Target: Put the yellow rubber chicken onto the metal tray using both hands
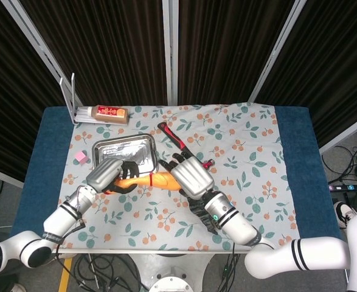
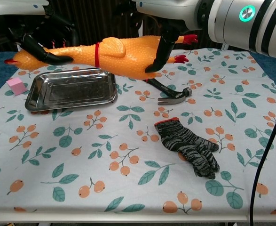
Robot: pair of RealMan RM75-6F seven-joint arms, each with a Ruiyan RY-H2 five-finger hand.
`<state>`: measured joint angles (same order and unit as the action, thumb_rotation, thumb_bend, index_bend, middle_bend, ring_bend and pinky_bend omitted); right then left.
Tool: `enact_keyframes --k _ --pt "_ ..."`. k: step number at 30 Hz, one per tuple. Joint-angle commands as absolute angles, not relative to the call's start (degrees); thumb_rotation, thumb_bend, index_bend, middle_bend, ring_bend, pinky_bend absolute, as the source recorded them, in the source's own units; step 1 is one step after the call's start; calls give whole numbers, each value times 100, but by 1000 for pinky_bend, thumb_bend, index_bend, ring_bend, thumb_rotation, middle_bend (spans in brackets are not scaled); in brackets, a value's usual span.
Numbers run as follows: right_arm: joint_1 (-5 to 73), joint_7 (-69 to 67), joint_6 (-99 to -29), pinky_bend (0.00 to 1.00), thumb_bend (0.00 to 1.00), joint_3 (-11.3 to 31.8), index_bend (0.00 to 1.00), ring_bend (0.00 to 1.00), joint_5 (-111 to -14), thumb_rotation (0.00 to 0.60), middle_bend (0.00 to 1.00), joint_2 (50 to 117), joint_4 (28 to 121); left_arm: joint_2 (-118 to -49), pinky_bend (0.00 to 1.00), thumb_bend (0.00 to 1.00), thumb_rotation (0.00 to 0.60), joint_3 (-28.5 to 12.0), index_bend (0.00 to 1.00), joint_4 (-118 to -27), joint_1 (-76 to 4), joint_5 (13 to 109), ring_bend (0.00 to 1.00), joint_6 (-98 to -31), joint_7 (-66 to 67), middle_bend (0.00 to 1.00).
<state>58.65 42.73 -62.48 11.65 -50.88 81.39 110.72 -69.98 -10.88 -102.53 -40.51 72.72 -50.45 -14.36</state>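
Observation:
The yellow rubber chicken (image 2: pixel 114 56) hangs level in the air, its head end over the metal tray (image 2: pixel 72 89) and its red feet to the right. My left hand (image 2: pixel 41 40) grips the neck end; my right hand (image 2: pixel 156 33) grips the body near the legs. From the head view the chicken (image 1: pixel 148 180) shows between my left hand (image 1: pixel 108 173) and my right hand (image 1: pixel 190 176), just in front of the tray (image 1: pixel 124 151). The tray holds nothing.
A red-handled hammer (image 2: pixel 168 94) lies right of the tray, under the chicken's tail. A grey knit glove (image 2: pixel 189 146) lies on the cloth nearer me. A pink cube (image 2: pixel 16 85) sits left of the tray. A brown bottle (image 1: pixel 108 113) and a wire rack (image 1: pixel 69 97) stand at the back left.

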Motion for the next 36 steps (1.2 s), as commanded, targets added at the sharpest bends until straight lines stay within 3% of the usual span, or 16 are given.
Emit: enact_keyframes --k 1,7,12,16,20,23,26,29,36 --pt "5869 4300 -6253 230 0 1155 1 161 -5069 600 203 8102 11114 -6981 742 606 600 -1085 708 -10250 -4042 7290 654 -5050 -1466 750" --pt "5889 4385 -6258 215 0 1130 0 145 -4921 600 190 7970 11281 -6959 741 608 600 -1085 708 -10246 -4042 7297 654 -5047 -1500 751" --pt "5994 4515 -6252 210 5 1137 33 146 -4726 600 246 8068 11173 -6947 741 608 600 -1084 709 -10319 -4051 7320 654 -5070 -1447 750" --pt "6098 4580 -6237 211 106 1164 287 201 -4578 600 435 8202 11058 -6945 742 608 600 -1075 709 -10361 -4064 7294 654 -5085 -1331 750" --pt "6141 4485 -6225 238 268 1199 608 376 -4579 600 655 8329 10993 -6954 741 608 600 -1065 708 -10380 -4061 7252 654 -5125 -1202 750" --pt "6145 4489 -6274 269 406 1148 772 499 -4694 600 776 8412 10937 -6970 741 609 600 -1069 709 -10402 -4054 7202 654 -5158 -1144 750" --pt "6150 4515 -6255 284 576 1078 888 587 -4713 600 868 8443 10950 -6981 741 608 600 -1083 709 -10405 -4054 7173 654 -5183 -1113 751" --pt "6161 4571 -6207 300 674 991 953 640 -4680 600 918 8432 11011 -7002 741 608 600 -1092 709 -10397 -4058 7144 654 -5195 -1090 750" --pt "6165 4656 -6223 340 853 879 1000 701 -4659 600 952 8424 11086 -7043 741 608 600 -1090 708 -10379 -4064 7098 654 -5201 -1037 751"
